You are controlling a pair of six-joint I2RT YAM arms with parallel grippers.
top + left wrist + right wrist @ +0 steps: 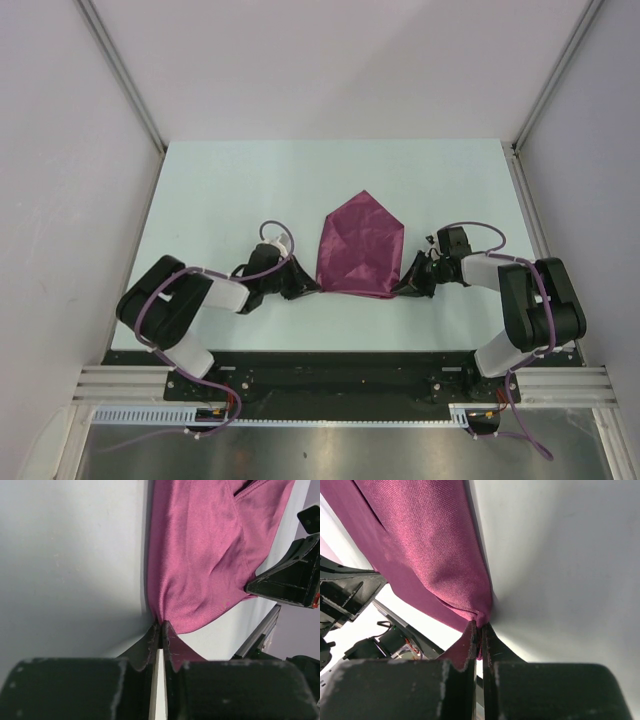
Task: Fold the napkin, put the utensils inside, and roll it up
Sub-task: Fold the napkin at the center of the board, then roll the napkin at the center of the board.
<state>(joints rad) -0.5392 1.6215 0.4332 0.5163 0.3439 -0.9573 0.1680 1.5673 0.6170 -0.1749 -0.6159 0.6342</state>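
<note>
The napkin (360, 248) is lying in the middle of the top view, a plain maroon cloth with a slight sheen. It is showing a five-sided outline: a point toward the top of the frame, two slanting upper edges, and a straight lower edge. Soft creases are running across it, and in the left wrist view a folded layer is showing near the top of the frame. At both lower corners the cloth is bunching into tight gathers.

The white surface (230, 180) is stretching bare above the napkin and out to the upper left and upper right of the top view. Below the napkin's lower edge, only a narrow strip of surface is showing before the front edge and the dark rail. Both arms are crowding that strip from either side.

The left pincer (308, 290) is clamping the lower-left corner of the napkin, its jaws nearly together with only the cloth between them. The right pincer (406, 288) is clamping the lower-right corner the same way, jaws narrow and gripping a fold of cloth. Both pincers are sitting low, close to the surface.
</note>
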